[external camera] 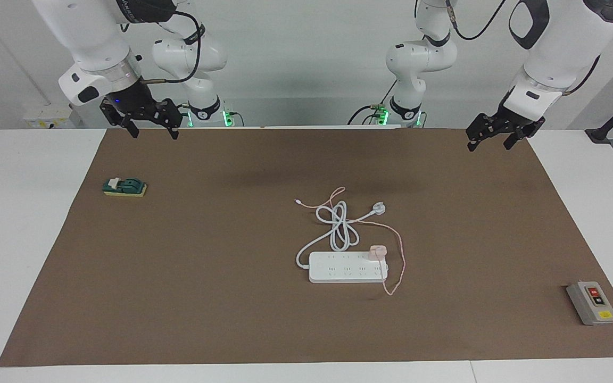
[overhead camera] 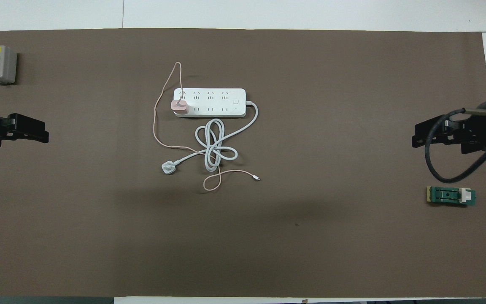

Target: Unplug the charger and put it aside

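Left gripper (external camera: 498, 139): fingers spread apart, nothing between them. It hangs in the air over the mat's edge at the left arm's end of the table, fingertips pointing down.

Right gripper (external camera: 155, 126): fingers (external camera: 174, 130) also parted and empty, up in the air over the mat's edge at the right arm's end. The left arm waits; the right arm is moving.

The charger (external camera: 378, 251) is well apart from both sets of fingers, roughly mid-table between them, somewhat closer to the left gripper's end. It sits plugged into the power strip (external camera: 346, 267), in an end socket on the row nearer the robots, at the strip's end toward the left arm. No finger is touching it or near it.

The charger's pink cable (external camera: 402, 250) loops out past the strip's end, then runs back toward the robots and crosses the strip's coiled white cord (external camera: 338, 226). Its free connector end lies on the mat nearer the robots than the coil.

White plug (external camera: 378, 208) on the thick cord lies on the mat beside the coil, nearer the robots than the charger.

Outward from the left gripper's fingers: grey switch box (external camera: 592, 302) with on/off buttons, at the mat's corner farther from the robots.

Outward from the right gripper's fingers: small green block (external camera: 124, 187) on a yellow base, on the mat near that gripper.

Brown mat (external camera: 205, 298) covers most of the white table (external camera: 19, 223).
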### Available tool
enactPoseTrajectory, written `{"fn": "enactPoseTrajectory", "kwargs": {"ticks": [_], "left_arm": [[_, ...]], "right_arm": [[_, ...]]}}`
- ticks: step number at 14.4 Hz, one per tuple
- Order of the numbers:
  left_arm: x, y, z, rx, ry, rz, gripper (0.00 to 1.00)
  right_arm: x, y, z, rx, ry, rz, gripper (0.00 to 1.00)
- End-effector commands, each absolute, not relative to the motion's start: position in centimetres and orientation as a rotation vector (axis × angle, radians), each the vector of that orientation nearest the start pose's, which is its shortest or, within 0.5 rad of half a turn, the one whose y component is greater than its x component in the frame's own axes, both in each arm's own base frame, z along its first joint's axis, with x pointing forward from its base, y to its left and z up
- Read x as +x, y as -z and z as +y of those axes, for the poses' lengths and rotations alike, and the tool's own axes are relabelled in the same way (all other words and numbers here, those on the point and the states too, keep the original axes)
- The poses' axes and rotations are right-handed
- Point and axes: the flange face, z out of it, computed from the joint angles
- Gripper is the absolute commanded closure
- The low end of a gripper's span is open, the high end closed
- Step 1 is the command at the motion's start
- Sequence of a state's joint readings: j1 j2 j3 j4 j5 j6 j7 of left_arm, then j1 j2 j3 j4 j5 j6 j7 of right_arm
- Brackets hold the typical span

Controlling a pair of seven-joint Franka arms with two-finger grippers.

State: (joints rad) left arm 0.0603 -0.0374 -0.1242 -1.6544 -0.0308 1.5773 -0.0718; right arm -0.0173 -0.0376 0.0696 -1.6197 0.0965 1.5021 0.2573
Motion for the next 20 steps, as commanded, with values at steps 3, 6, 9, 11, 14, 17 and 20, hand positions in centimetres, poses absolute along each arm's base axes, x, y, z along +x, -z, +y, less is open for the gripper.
{"fn": "enactPoseTrajectory", "kwargs": {"ticks": [3,6,9,11,14,17,20], "left_arm": [[54.6,-59.6,-4.2,-3.152,-0.043,-0.348,0.00],[56.8,-57.6,-6.9,-3.083,-0.049,-0.762,0.00],[60.1,-54.0,-10.8,-2.931,-0.119,-1.244,0.00],[62.5,-52.3,-11.5,-2.793,-0.133,-1.524,0.00],[64.5,-49.3,-13.9,-2.571,-0.125,-1.877,0.00],[67.0,-43.5,-20.0,-2.367,-0.127,-2.071,0.00],[68.9,-40.1,-21.9,-2.321,-0.048,-2.153,0.00]], "right_arm": [[55.2,-56.9,8.0,-2.869,-0.187,0.687,0.00],[57.1,-54.3,12.3,-2.686,-0.286,0.975,0.00],[58.9,-51.3,17.9,-2.425,-0.397,1.288,0.00],[60.1,-49.3,20.2,-2.234,-0.478,1.462,0.00],[61.9,-46.3,23.2,-2.033,-0.580,1.603,0.00],[66.3,-42.5,26.0,-1.875,-0.687,1.716,0.00],[69.2,-36.0,29.9,-1.743,-0.706,1.763,0.00]]}}
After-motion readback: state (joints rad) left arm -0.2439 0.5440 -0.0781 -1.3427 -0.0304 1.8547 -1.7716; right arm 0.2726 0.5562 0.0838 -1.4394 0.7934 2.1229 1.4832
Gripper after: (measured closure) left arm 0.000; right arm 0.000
